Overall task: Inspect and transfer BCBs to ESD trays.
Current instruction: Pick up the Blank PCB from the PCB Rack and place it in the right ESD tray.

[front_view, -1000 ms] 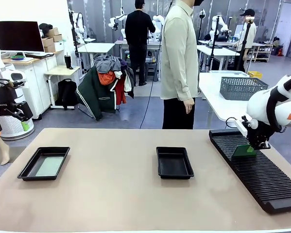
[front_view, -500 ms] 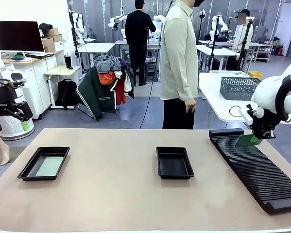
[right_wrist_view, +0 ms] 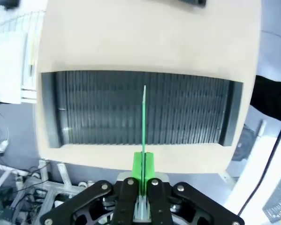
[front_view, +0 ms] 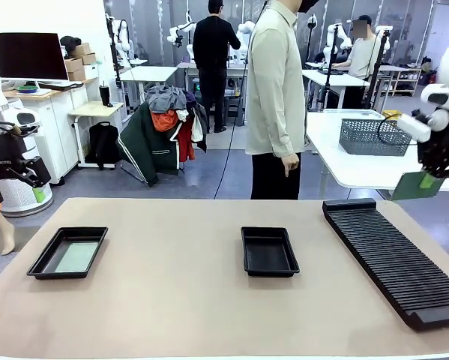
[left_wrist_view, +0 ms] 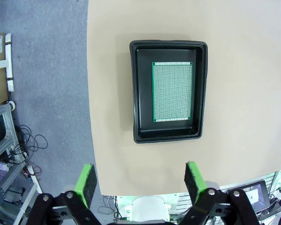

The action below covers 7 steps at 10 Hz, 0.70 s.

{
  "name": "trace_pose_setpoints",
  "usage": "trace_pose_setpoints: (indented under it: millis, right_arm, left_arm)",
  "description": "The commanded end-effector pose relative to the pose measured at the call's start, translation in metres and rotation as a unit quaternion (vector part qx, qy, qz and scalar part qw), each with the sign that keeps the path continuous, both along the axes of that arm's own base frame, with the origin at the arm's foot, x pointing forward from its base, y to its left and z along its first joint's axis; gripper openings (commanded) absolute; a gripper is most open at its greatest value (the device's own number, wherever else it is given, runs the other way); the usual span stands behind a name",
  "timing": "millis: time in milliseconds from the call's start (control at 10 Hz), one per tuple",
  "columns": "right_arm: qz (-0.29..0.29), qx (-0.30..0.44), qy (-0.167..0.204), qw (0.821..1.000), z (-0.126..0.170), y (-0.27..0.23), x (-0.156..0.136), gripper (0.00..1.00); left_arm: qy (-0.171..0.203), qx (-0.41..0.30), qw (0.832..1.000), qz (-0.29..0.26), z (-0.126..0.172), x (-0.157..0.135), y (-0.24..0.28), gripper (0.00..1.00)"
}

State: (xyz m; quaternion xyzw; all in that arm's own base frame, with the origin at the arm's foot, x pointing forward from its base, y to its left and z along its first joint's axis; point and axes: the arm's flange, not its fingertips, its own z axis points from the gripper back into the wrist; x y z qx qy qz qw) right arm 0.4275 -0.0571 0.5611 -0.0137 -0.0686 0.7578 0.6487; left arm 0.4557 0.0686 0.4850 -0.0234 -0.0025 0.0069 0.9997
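My right gripper (front_view: 432, 180) is raised high at the right edge of the front view, shut on a green BCB (front_view: 414, 186) that hangs above the far end of the rack. In the right wrist view that BCB (right_wrist_view: 144, 123) shows edge-on between the shut fingers (right_wrist_view: 148, 165). A second BCB (left_wrist_view: 172, 91) lies flat in the left ESD tray (front_view: 42, 264), seen from above in the left wrist view. My left gripper (left_wrist_view: 139, 181) hovers open, high over the table's edge near that tray (left_wrist_view: 135, 93). The middle ESD tray (front_view: 268, 251) holds nothing.
A long black ribbed rack (front_view: 393, 255) runs along the table's right side. A person in a pale shirt (front_view: 276, 82) stands at the far edge. A grey mesh basket (front_view: 372, 136) sits on a white table behind.
My right gripper has lifted the BCB up out of the rack and carried it up and to the right. The left arm has stayed still.
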Motion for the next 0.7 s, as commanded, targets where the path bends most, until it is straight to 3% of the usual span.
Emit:
trace_pose_setpoints:
  millis: [0,200,600]
  right_arm:
    - [-0.017,0.008,0.047,0.999,0.029,-0.003,-0.002,0.01]
    - [-0.031,0.020,0.073,0.997,0.053,-0.005,-0.012,0.01]
    - [-0.023,0.015,0.067,0.997,0.062,-0.009,-0.024,0.01]
  left_arm:
    - [-0.005,-0.002,1.000,0.002,-0.002,0.000,0.000,1.00]
    - [-0.005,-0.002,1.000,0.002,-0.002,0.000,0.000,1.00]
    - [-0.005,-0.002,1.000,0.002,-0.002,0.000,0.000,1.00]
